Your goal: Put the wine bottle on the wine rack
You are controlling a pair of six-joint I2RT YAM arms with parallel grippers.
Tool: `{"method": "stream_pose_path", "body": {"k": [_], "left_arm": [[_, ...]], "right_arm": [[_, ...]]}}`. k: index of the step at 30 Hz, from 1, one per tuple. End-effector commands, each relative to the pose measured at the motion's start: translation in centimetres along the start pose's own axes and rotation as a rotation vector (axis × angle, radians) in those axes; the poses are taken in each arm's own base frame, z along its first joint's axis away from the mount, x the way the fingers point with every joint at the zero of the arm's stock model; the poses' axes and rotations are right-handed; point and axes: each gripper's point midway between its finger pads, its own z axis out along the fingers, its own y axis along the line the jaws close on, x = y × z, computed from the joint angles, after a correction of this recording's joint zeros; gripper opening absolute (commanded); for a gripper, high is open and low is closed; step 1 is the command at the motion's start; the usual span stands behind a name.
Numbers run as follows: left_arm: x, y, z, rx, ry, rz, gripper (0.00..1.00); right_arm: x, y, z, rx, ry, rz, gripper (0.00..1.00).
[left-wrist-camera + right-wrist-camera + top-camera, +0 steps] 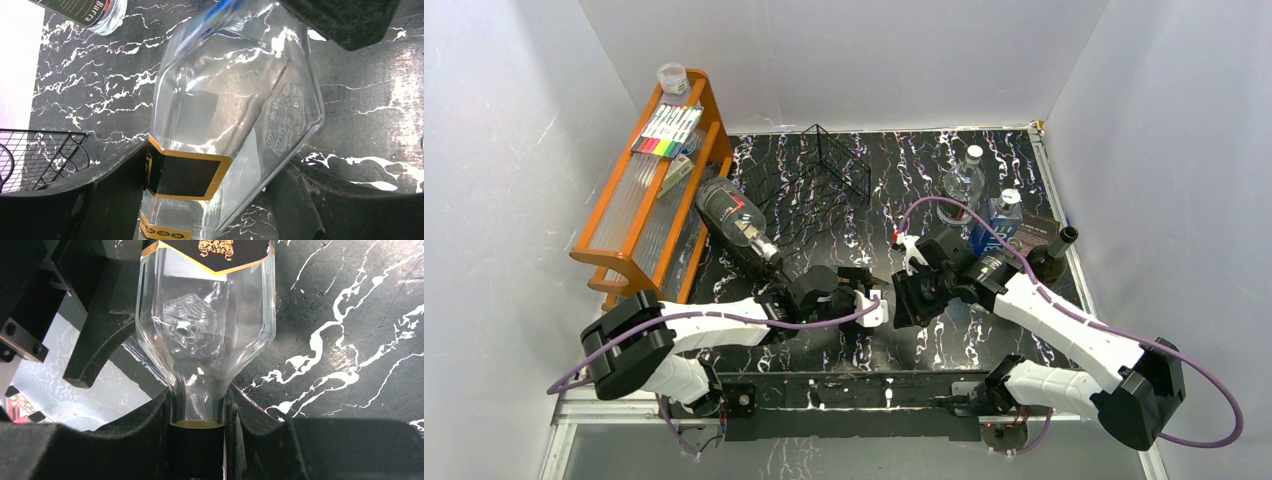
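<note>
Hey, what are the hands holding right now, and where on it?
Both hold the wine bottle: left hand on its body, right hand at the neck.

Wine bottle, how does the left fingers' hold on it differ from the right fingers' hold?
The left fingers close on the wine bottle at its wide body, by the black and gold label; the right fingers close on its narrow neck. The left fingers stand far apart, the right fingers nearly together. Both pairs hold the same clear bottle.
</note>
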Motion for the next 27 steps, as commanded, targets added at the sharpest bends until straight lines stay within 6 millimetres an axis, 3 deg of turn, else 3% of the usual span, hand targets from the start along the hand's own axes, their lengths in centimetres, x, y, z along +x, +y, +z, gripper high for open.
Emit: {"method": "stream_pose_path", "body": {"k": [1,4,6,13,18,21,27], "left_arm": [[-0.7,0.2,1.0,0.022,-0.031,0.037,0.74],[-0.4,0.5,1.3,0.012,-0.022,0.085,0.59],[-0.3,0.6,1.2,0.006,-0.025,0.120,0.46],[-1.7,0.9,0.2,-0.020,-0.094,0.137,0.40],[-1.7,0.7,0.2,-0.026,-0.109,0.119,0.38],[-2.8,1.3,-0.4,-0.048,-0.143,0.111,0.37],[-3.4,1.6,-0.5,-0.056,-0.162,0.087,0.36]], "right_arm": [[-1.7,2.8,-1.3,-0.120,-0.048,-0.029,0.00],[-1.9,3.2,-1.4,-0.133,-0.049,-0.018,0.10],[-1.9,3.3,-1.3,-0.139,-0.037,-0.011,0.27],[-1.9,3.1,-0.1,-0.139,0.010,-0.001,0.52],[-2.2,3.0,0.7,-0.144,0.030,-0.005,0.57],[-2.1,2.7,1.4,-0.142,0.043,-0.008,0.58],[-1.5,2.2,2.4,-0.139,0.076,-0.004,0.56]]}}
